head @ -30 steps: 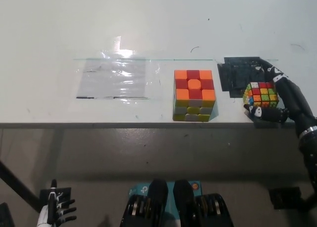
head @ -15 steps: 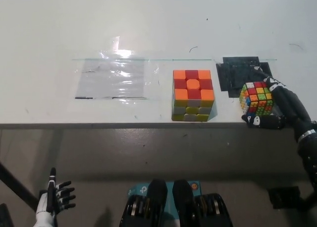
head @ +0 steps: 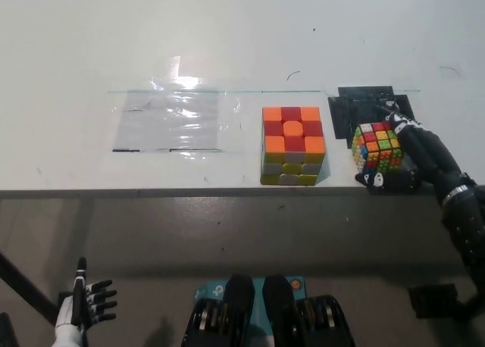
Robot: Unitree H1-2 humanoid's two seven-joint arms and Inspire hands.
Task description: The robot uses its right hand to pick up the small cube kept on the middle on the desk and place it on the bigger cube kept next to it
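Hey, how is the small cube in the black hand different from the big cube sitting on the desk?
The small cube is clearly smaller and has many tiny stickers; the big cube shows larger orange and red squares on top. The small cube is tilted and held by the right hand; the big cube sits flat and free near the desk edge. Both are multicoloured puzzle cubes.

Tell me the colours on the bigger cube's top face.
Orange and red: the bigger cube shows orange corners and centre with red edge squares, seen in the head view.

White desk (head: 91, 51), glare on clear plastic sheet (head: 170, 120), grey floor (head: 227, 241) below
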